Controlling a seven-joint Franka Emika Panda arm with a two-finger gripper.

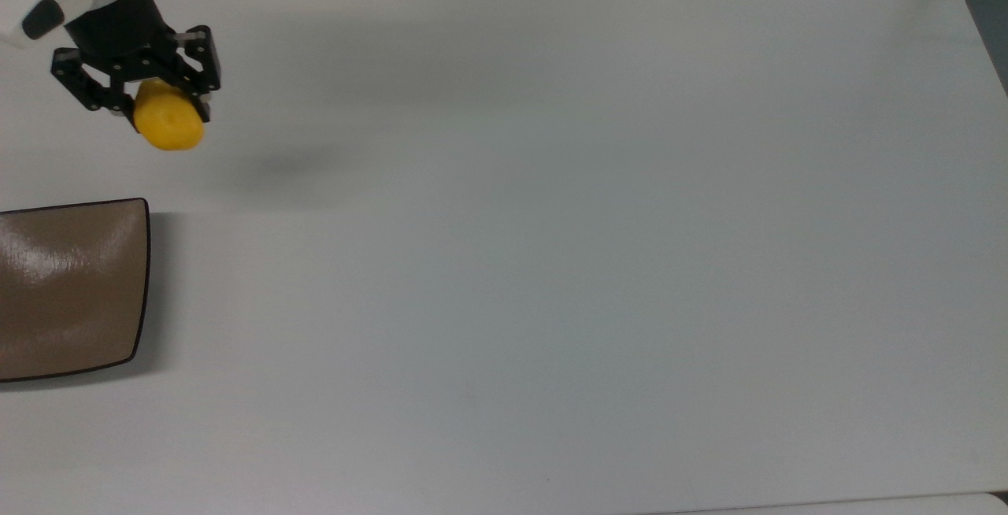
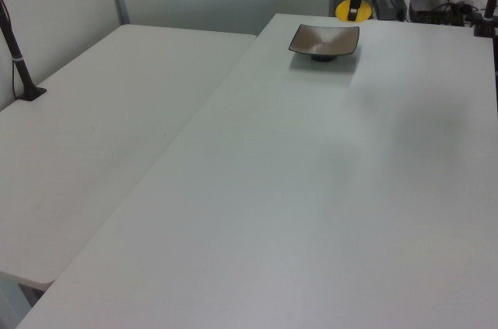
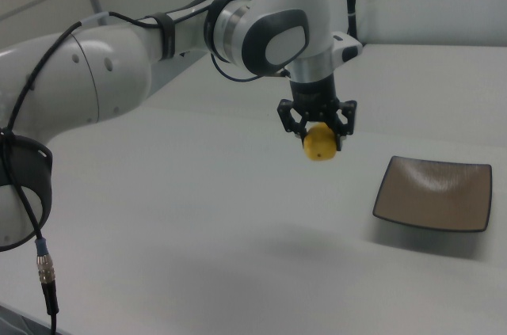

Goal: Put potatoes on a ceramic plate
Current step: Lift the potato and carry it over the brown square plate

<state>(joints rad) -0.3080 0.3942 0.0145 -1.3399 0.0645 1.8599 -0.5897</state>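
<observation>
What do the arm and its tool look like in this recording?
The arm has bulky glossy white links with dark grey joint panels and a blue light on top. A black cable runs along it. The tool is black, with short angular fingers under a white flange.

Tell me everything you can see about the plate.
The plate is a glossy brown-beige square with rounded corners, curved-up sides and a thin dark rim. It looks ceramic. It sits flat on the white table, at the top view's left edge, and nothing lies on it. The potato hangs in the gripper, apart from it.
</observation>
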